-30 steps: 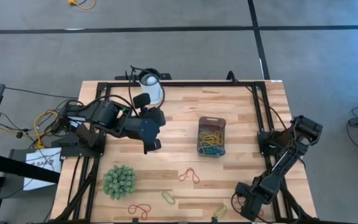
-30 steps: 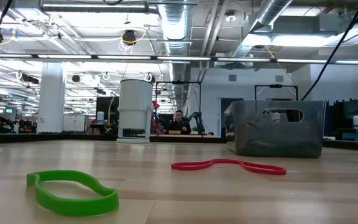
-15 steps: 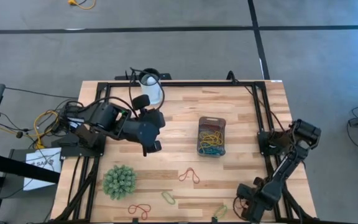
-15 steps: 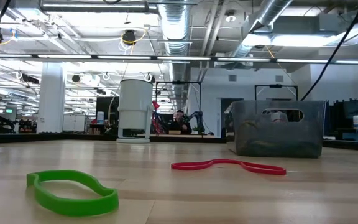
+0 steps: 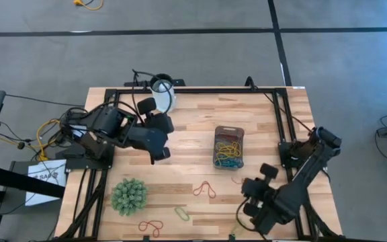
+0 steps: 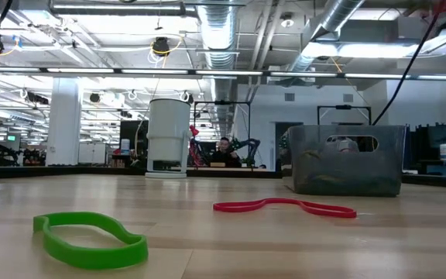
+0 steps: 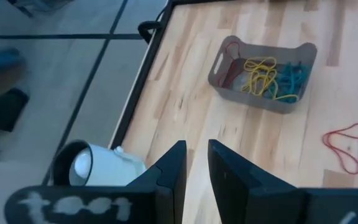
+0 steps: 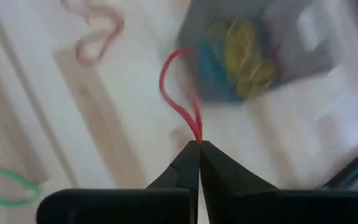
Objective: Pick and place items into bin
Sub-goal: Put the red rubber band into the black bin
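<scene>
The right gripper has its fingers closed on a red loop, which hangs out from the fingertips; in the high view this gripper is over the front right part of the bench, near the bin but not above it. The bin stands on the bench right of the middle and holds yellow, blue and red loops. The left gripper waits over the back left part of the bench, just beside a white cup; its fingers are a little apart and hold nothing. More loops lie loose on the bench: a red one in front of the bin, a green one near the front edge, and another red one at the front, near a green spiky ball. In the low view, the green loop lies close to the camera, and the red one lies farther back, before the bin.
</scene>
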Tool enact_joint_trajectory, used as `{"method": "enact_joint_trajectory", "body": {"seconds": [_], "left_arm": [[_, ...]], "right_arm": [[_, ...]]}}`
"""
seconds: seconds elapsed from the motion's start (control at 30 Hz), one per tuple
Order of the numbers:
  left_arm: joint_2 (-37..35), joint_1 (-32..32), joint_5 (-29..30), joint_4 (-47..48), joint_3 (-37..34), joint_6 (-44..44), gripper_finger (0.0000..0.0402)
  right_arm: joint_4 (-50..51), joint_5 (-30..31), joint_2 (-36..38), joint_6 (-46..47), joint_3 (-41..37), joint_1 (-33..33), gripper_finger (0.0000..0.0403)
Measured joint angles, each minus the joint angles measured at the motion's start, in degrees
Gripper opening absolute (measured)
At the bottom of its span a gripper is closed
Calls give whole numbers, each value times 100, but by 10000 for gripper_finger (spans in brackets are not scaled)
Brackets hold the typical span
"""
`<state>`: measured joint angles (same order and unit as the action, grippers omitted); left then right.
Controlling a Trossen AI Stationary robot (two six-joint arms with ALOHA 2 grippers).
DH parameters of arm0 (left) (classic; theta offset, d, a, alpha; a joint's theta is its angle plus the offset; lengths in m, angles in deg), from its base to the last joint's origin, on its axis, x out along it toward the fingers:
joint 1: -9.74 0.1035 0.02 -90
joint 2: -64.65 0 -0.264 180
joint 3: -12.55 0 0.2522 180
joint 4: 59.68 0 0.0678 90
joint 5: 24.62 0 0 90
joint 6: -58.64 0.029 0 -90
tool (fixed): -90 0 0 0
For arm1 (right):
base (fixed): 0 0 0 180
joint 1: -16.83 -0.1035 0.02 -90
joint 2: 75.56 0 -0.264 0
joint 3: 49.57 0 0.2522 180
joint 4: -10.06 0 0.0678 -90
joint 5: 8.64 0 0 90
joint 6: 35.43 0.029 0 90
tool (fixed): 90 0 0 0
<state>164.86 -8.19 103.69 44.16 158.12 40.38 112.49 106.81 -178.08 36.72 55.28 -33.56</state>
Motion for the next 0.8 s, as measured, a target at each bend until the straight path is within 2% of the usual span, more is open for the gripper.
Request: {"method": "enact_joint_trajectory", "body": {"seconds": [0.07,0.2,0.3,0.37,0.47,0.57,0.63,0.73,0.8], "left_arm": [[-32,-67,-92,0,0,42,57],[-63,-245,-449,-4,-4,385,57],[-96,-367,-486,-5,-4,430,57],[-105,-428,-477,-15,-25,430,57],[-238,-575,-470,-22,-452,480,57],[-563,-729,-486,-178,-1350,502,57],[-902,-822,-488,-625,-2230,542,57],[-1572,-888,-781,-2185,-3774,1060,57],[-2055,-889,-1372,-3520,-4857,1556,57]], "right_arm": [[153,410,46,-407,306,114,1],[-206,690,477,-1572,358,431,1],[174,1039,745,-1527,333,699,1],[69,1132,1029,-1726,303,983,1],[58,1171,1441,-1980,165,1318,0],[39,1211,1770,-2120,-136,1757,0],[-146,1211,1988,-2277,-409,2083,0],[-972,891,2225,-2980,-1011,2593,0],[-1723,450,2306,-3661,-1431,2991,0]]}}
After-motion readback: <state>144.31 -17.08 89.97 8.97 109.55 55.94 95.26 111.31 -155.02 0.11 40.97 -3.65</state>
